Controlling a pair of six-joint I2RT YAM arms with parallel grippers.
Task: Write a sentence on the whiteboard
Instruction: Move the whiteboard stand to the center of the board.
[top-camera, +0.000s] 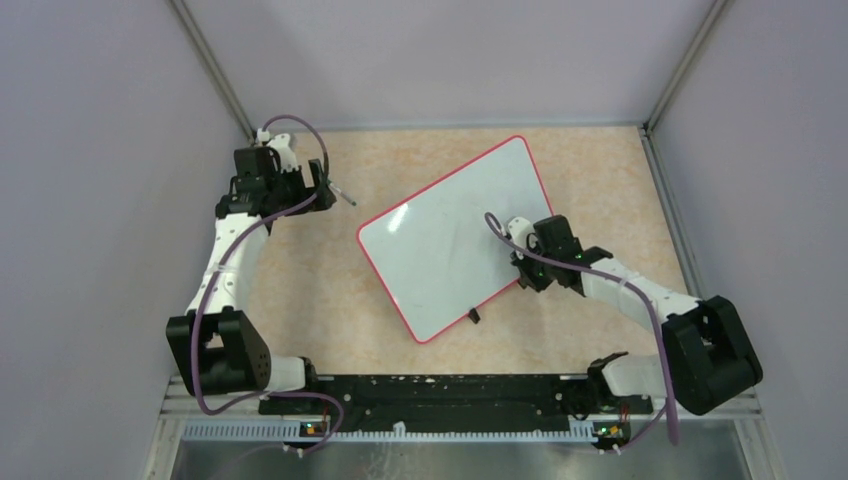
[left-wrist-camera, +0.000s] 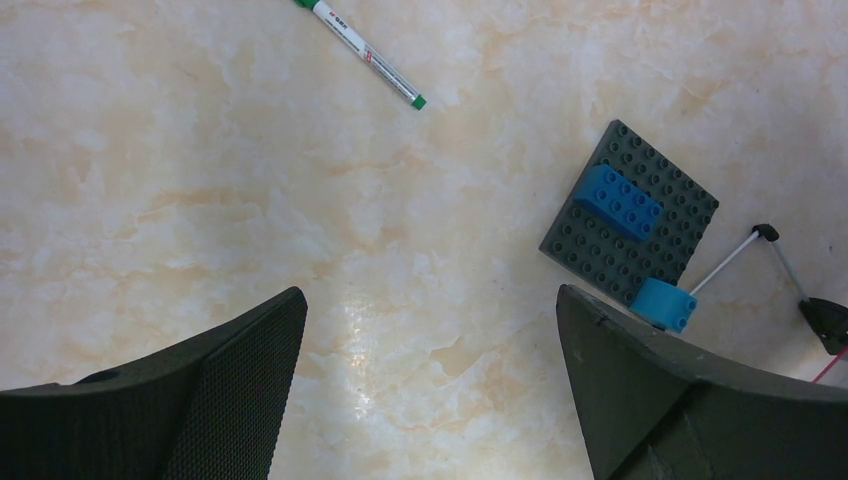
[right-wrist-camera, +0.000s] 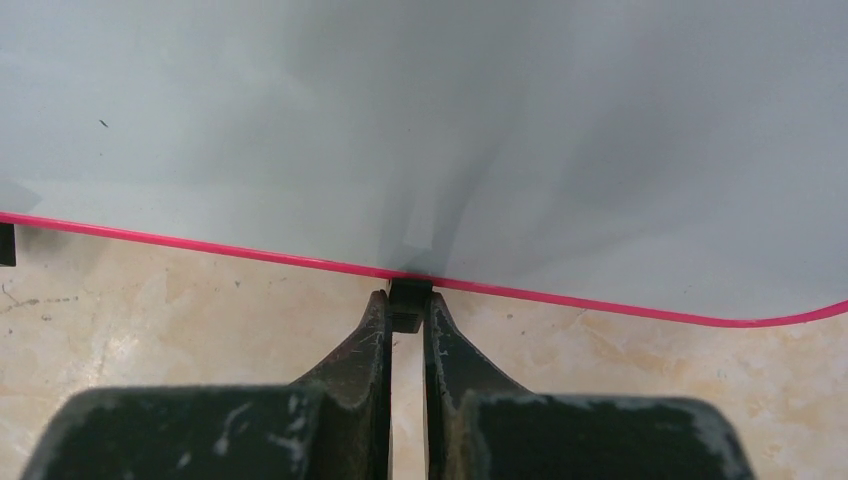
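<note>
At the near-right edge of the whiteboard, blank at mid table, your right gripper pinches a black clip, likely to steady it. Your left gripper hangs wide open near the green marker, toward the far-left corner.

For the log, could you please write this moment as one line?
left gripper: open, empty | right gripper: shut on clip | whiteboard: blank

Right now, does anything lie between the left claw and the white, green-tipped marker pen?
Nothing visible: only marbled beige tabletop lies between the open left claw and the white, green-tipped marker pen.
</note>
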